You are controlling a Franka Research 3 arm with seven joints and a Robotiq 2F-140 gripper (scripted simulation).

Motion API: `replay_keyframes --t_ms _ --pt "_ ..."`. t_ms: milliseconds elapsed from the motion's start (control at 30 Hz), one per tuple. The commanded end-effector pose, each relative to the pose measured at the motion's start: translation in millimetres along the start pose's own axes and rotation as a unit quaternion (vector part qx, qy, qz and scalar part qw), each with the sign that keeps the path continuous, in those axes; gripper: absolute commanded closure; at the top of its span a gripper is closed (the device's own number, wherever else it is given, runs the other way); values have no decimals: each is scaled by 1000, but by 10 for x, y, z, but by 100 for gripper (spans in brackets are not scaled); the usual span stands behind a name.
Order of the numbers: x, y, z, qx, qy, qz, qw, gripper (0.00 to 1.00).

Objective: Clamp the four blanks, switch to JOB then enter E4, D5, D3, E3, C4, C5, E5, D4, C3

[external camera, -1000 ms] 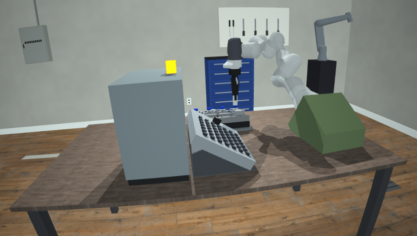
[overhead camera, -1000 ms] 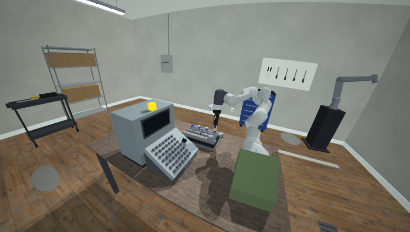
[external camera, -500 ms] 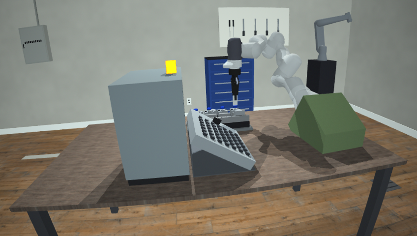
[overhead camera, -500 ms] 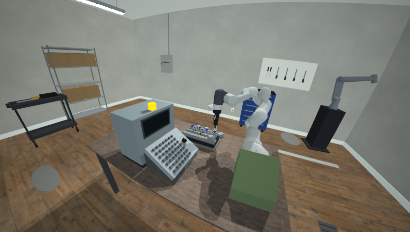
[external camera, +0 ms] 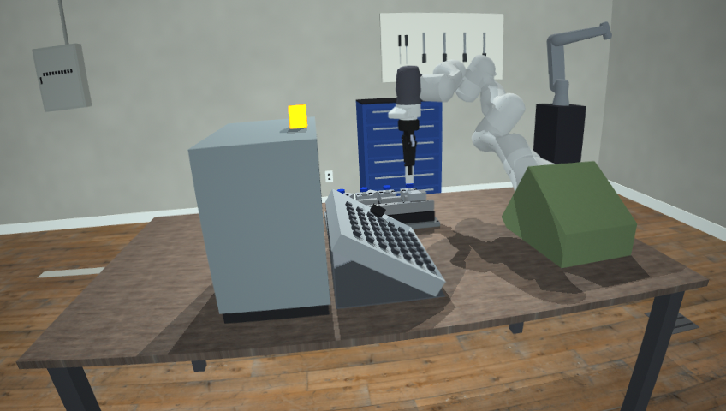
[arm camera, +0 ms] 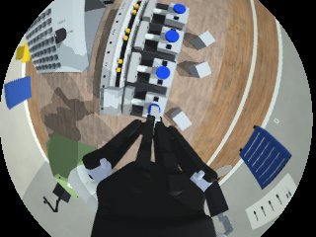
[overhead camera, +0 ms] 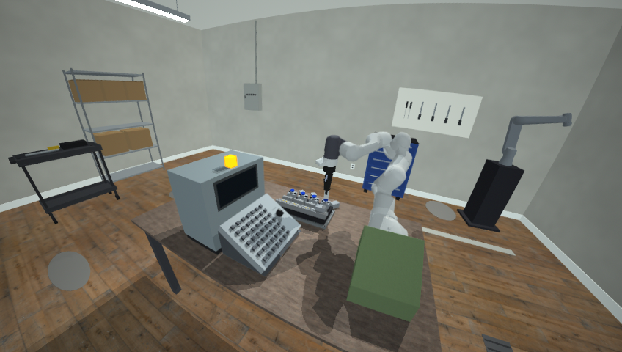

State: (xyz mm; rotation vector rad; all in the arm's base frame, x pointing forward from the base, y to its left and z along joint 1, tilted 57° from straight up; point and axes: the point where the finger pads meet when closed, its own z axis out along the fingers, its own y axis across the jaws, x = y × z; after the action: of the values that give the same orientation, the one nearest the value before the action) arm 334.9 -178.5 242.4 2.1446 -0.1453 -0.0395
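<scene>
The gripper (overhead camera: 326, 196) (external camera: 409, 178) (arm camera: 153, 112) is pointing at the end blue knob (overhead camera: 325, 200), closed and holding nothing. Three loose blocks (overhead camera: 334, 204) (arm camera: 200, 69) are lying beside the vises (overhead camera: 303, 206) (external camera: 407, 207) (arm camera: 140, 69), probably stiff, needing opposite-side grips.

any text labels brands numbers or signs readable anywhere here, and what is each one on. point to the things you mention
No text can be read with certainty in any view, so there is nothing to quote.
Key panel (overhead camera: 230, 244) (external camera: 389, 270) (arm camera: 81, 61): key names and any marks by the black selector knob (overhead camera: 279, 213) (external camera: 377, 210) (arm camera: 60, 36) are too small or blurred to read.
Cabinet (overhead camera: 196, 209) (external camera: 259, 218): no lettering visible.
Wall box (overhead camera: 252, 102) (external camera: 66, 94): only a row of dark marks, no legible words.
</scene>
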Motion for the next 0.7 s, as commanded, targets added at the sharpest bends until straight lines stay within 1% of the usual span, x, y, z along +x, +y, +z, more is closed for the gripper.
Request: replay_keyframes --t_ms 0,333,667 --pt "6 -4 11 -1 1 1 1000 100" --pt "6 -3 27 -1 1 1 1000 100" --pt "6 -3 94 -1 1 1 1000 100"
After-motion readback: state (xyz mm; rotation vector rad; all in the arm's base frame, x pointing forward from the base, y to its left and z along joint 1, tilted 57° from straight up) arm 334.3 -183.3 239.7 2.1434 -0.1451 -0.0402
